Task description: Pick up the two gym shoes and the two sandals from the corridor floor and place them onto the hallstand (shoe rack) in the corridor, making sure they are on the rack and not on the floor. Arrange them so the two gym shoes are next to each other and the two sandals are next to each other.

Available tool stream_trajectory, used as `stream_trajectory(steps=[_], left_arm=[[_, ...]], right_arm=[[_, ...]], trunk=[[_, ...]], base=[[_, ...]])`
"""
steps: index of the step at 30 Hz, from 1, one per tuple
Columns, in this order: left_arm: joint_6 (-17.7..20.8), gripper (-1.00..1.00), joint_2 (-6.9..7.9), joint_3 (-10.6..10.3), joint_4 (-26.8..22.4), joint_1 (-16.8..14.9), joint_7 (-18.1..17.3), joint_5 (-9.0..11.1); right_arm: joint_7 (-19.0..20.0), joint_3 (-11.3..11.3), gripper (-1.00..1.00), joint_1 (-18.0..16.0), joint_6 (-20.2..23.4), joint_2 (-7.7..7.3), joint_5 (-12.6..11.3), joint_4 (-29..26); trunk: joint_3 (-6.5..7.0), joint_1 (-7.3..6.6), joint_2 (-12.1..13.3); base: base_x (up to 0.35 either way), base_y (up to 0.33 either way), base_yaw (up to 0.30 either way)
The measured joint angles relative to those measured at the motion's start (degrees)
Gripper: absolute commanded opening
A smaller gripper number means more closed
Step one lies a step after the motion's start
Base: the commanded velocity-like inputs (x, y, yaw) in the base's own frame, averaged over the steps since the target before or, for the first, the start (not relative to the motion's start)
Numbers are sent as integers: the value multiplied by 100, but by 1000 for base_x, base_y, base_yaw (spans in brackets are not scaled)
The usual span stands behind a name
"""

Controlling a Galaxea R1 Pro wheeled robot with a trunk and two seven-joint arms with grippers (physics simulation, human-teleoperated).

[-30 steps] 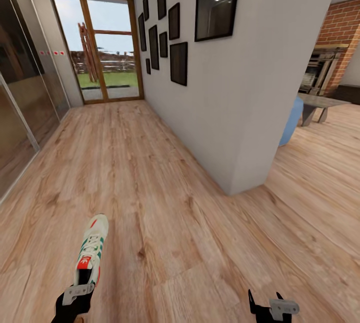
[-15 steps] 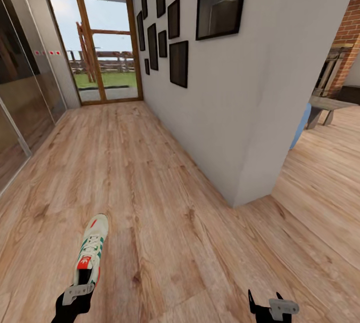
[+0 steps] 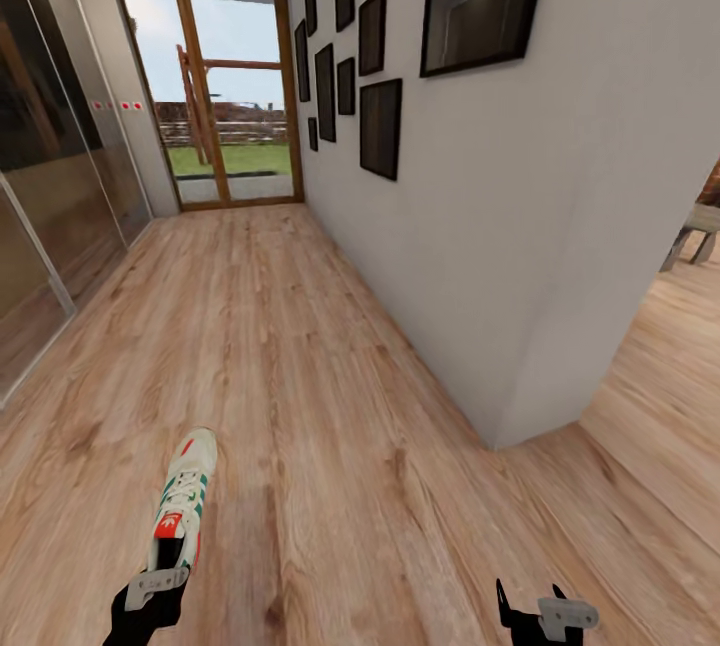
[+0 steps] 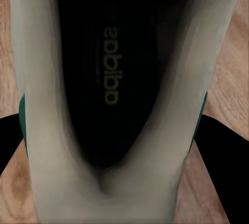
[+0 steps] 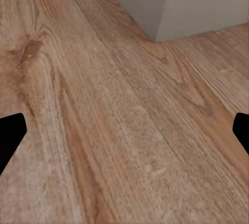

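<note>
Transit moment, corridor. The left gripper (image 3: pixel 152 594) holds one gym shoe (image 3: pixel 182 498) by its heel end, jaws clamped on the heel collar. The shoe's long axis runs straight away from the gripper, toe pointing far down the corridor and a little right, sole down, carried clear above the corridor floor (image 3: pixel 300 356). In the left wrist view the shoe's dark insole and pale collar (image 4: pixel 109 182) sit squarely between the black jaw tips, so the grip looks centred.

The right gripper (image 3: pixel 540 616) hangs at the near right with jaws apart and nothing between them; its wrist view looks onto bare planks and the foot of the wall corner (image 5: pixel 155 31).

The hallstand, the second gym shoe and the sandals are not in sight. Ahead: a glazed door (image 3: pixel 220 91) at the far end, glass panels (image 3: pixel 50 156) along the left, a white wall (image 3: pixel 520 226) hung with dark picture frames (image 3: pixel 380 126) on the right, ending in a corner near right.

Judgement: one shoe of four is in hand and none is placed. The left arm will do the placing; with the toe leading, the shoe should slide toe-first onto a shelf once the rack is found.
</note>
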Motion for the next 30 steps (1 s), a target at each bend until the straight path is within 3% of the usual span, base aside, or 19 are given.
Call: stream_trajectory(steps=[30], left_arm=[[0,-100,-8,-1,1,-2,0,1]], right_arm=[[1,0,100,1,0,0,-1,-1]], trunk=[[0,0,0]], base=[[339,0,19]])
